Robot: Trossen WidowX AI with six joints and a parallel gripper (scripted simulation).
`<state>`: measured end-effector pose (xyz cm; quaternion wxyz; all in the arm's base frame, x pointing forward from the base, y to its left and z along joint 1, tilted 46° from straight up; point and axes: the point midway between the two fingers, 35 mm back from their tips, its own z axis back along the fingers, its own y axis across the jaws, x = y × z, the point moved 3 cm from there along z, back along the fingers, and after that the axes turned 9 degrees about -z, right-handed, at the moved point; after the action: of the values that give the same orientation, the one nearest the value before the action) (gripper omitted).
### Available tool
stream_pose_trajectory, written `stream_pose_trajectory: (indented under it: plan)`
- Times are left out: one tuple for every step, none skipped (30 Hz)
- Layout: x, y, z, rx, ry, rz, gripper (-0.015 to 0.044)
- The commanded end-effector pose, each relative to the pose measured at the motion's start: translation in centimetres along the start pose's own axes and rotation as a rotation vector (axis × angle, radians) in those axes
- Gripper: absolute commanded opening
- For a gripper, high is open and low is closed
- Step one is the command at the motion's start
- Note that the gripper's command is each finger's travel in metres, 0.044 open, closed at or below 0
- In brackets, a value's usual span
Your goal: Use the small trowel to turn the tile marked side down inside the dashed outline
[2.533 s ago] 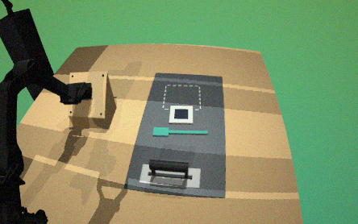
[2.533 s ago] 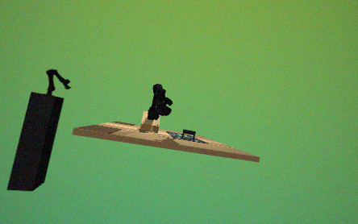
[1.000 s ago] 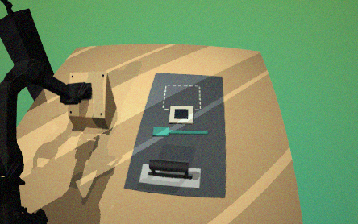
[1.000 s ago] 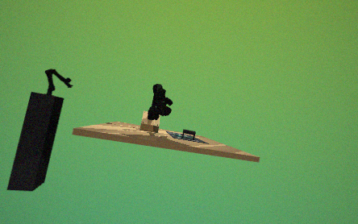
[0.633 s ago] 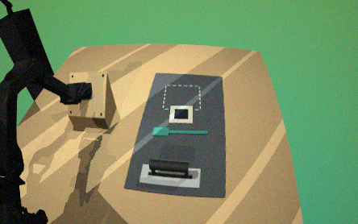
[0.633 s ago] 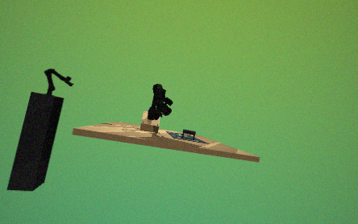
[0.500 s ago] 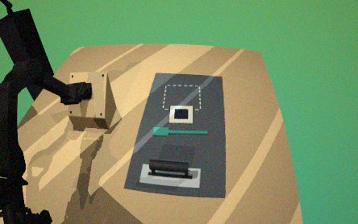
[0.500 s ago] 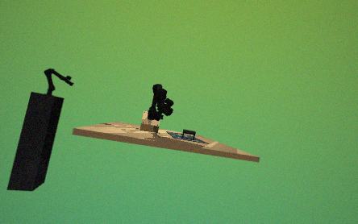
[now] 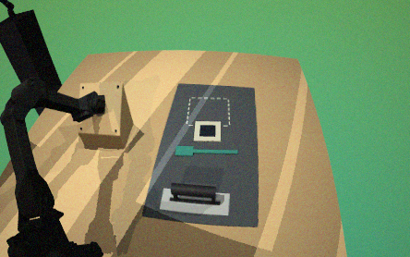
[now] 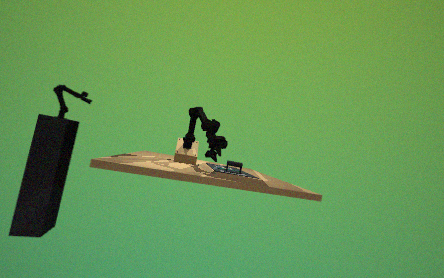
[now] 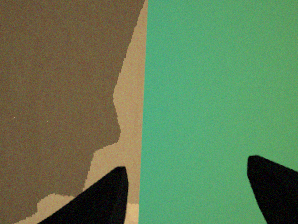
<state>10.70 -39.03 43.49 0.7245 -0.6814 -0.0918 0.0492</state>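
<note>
The tile point(image 9: 207, 131) is pale with a dark square on its upper face. In the top view it lies below the dashed outline point(image 9: 210, 98) and covers the middle of its lower line. The small teal trowel point(image 9: 206, 152) lies flat on the dark mat point(image 9: 245, 162), a little below the tile, blade to the left, handle to the right. My gripper point(image 10: 212, 157) point(image 11: 186, 171) is open and empty. It hangs above the table near its lower-left edge in the top view, away from tile and trowel. Its fingertips are not clear in the top view.
A larger trowel with a pale plate point(image 9: 173, 208) and raised black handle point(image 9: 193, 189) point(image 10: 234, 164) lies at the mat's lower end in the top view. The wooden box point(image 9: 111, 127) point(image 10: 186, 158) stands left of the mat. A black pillar point(image 10: 42, 175) carries another arm point(image 10: 62, 100).
</note>
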Motion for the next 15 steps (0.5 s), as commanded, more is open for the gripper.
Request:
stream_pose_trajectory:
  plan:
    - [2.5,2.3,-0.8,0.094,-0.012,-0.088,0.027]
    - [3.2,2.9,-1.0,0.119,-0.014,-0.111,0.027]
    - [3.9,3.5,-1.1,0.145,-0.016,-0.132,0.027]
    - [4.6,4.1,-1.1,0.17,-0.017,-0.153,0.027]
    - [5.4,4.8,-1.2,0.195,-0.017,-0.173,0.027]
    - [6.1,5.4,-1.2,0.22,-0.017,-0.192,0.027]
    - [6.8,6.0,-1.2,0.245,-0.015,-0.209,0.027]
    - [7.5,6.6,-1.1,0.269,-0.013,-0.226,0.027]
    - [8.3,7.2,-1.1,0.293,-0.011,-0.242,0.027]
    - [9.1,8.0,-1.0,0.322,-0.006,-0.259,0.027]
    - [9.9,8.7,-0.8,0.352,0.0,-0.274,0.027]
    - [10.8,9.5,-0.6,0.381,0.007,-0.289,0.027]
    - [11.6,10.3,-0.4,0.41,0.016,-0.302,0.027]
    - [12.4,11.1,-0.1,0.437,0.025,-0.313,0.027]
    - [13.2,11.8,0.2,0.464,0.034,-0.323,0.027]
